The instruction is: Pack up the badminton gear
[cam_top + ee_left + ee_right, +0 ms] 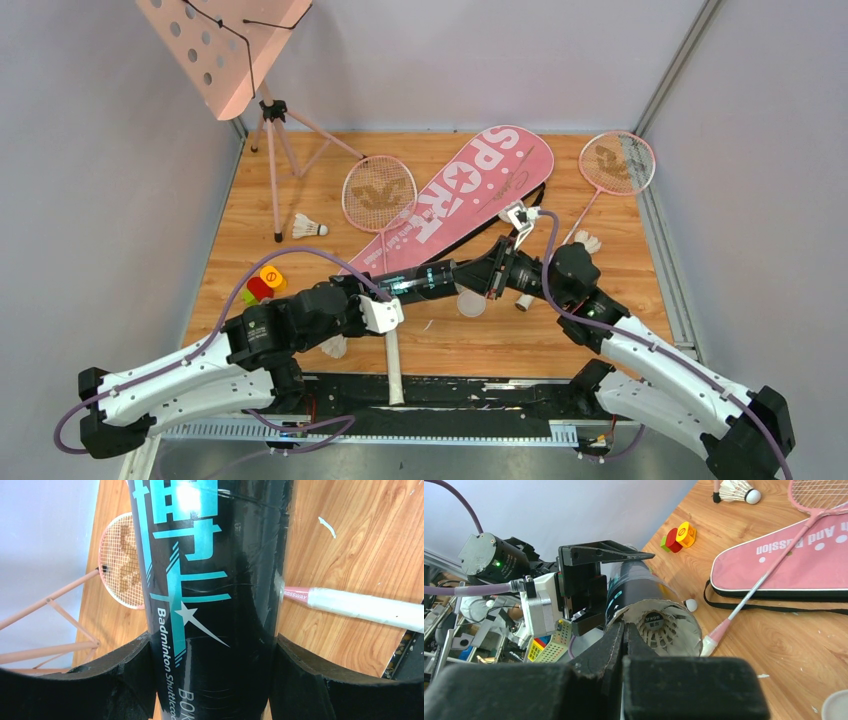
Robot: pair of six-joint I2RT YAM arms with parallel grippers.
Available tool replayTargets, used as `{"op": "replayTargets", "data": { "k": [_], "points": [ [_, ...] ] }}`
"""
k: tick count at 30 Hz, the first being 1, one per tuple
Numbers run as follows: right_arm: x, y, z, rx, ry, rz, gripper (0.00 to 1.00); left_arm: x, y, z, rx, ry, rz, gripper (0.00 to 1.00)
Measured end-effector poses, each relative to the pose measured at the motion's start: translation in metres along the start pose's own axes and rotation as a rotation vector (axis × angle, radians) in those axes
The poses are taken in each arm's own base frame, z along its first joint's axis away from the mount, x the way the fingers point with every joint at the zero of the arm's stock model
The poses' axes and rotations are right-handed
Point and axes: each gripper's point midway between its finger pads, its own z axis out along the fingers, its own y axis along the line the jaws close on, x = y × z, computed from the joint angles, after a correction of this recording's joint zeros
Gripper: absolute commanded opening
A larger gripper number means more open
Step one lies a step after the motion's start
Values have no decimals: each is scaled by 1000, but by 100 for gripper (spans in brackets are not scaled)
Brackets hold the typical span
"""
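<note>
Filling step: our left gripper (212, 672) hugs the black tube (425, 280), right gripper (624, 630) closed, empty. Next we fetch the far shuttlecock (310, 228).

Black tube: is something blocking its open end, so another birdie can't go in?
Yes. The right gripper, shut, sits right in front of the black tube at its open mouth, covering part of it. One shuttlecock is inside. The left gripper grips the tube farther back.
</note>
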Motion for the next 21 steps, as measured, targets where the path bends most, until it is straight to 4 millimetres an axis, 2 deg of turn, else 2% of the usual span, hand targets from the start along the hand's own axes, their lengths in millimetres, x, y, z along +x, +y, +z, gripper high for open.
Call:
{"op": "replayTargets", "data": {
  "k": [9,17,21],
  "points": [
    [7,4,9,-28,24,18,1,0,0,0,1,0,0,43],
    [5,0,6,7,8,36,33,0,1,0,-3,-1,0,43],
    [3,-7,-4,85,-12,51,37,1,2,-1,-11,2,-1,43]
  ]
}}
